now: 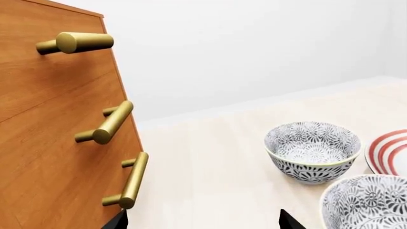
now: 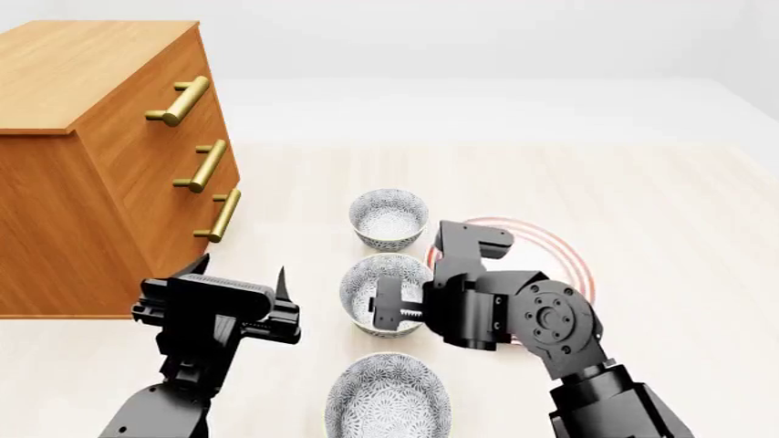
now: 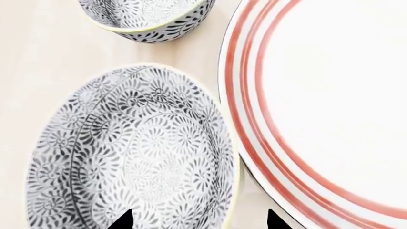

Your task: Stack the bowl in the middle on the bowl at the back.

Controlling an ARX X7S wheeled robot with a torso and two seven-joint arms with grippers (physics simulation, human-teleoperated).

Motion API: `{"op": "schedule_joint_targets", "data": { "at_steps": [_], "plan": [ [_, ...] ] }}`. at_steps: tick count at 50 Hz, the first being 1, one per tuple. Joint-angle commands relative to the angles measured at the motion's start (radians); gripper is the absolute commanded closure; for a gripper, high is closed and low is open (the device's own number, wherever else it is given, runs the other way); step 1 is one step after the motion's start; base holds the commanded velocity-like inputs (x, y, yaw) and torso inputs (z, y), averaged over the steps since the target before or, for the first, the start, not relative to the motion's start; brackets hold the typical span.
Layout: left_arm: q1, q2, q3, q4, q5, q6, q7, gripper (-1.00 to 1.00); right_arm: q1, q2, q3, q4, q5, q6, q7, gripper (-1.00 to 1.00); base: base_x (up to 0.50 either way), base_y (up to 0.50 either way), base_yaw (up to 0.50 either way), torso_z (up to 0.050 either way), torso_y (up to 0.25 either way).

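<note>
Three small round grey-speckled white bowls stand in a row: the bowl at the back (image 2: 389, 217), the bowl in the middle (image 2: 375, 294), and a nearest bowl (image 2: 387, 394). One flat red-ringed plate (image 2: 548, 255) lies beside them. The right gripper (image 2: 387, 308) straddles the middle bowl's rim with jaws spread, and the left gripper (image 2: 237, 272) is released, holding nothing.

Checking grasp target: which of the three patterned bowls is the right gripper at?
The bowl in the middle. The right gripper hangs over its plate-side rim, jaws open. The bowl at the back and the front bowl have no gripper near them.

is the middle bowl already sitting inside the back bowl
No, in the head view the bowl in the middle rests on the table apart from the empty bowl at the back, beside the right gripper.
</note>
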Motion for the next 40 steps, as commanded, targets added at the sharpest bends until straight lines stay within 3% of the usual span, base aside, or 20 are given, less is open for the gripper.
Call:
{"op": "schedule_joint_targets", "data": {
  "at_steps": [1,24,25,40],
  "plan": [
    [-0.004,-0.001,0.005,-0.012,0.0,0.006,-0.002,-1.0,0.002,-0.001,-0.018,0.031,-0.004,-0.016,-0.025,-1.0,0.0,0.0,0.0,0.0,0.0],
    [-0.015,-0.007,0.002,-0.053,-0.003,0.025,-0.004,-1.0,0.047,-0.031,-0.091,0.173,-0.053,-0.072,-0.145,-1.0,0.0,0.0,0.0,0.0,0.0],
    [-0.015,-0.007,0.002,-0.054,-0.004,0.025,-0.004,-1.0,0.048,-0.031,-0.094,0.179,-0.056,-0.076,-0.15,1.0,0.0,0.0,0.0,0.0,0.0],
    [-0.019,-0.007,0.004,-0.075,-0.008,0.036,-0.004,-1.0,0.065,-0.036,-0.12,0.236,-0.066,-0.1,-0.195,1.0,0.0,0.0,0.0,0.0,0.0]
  ]
}}
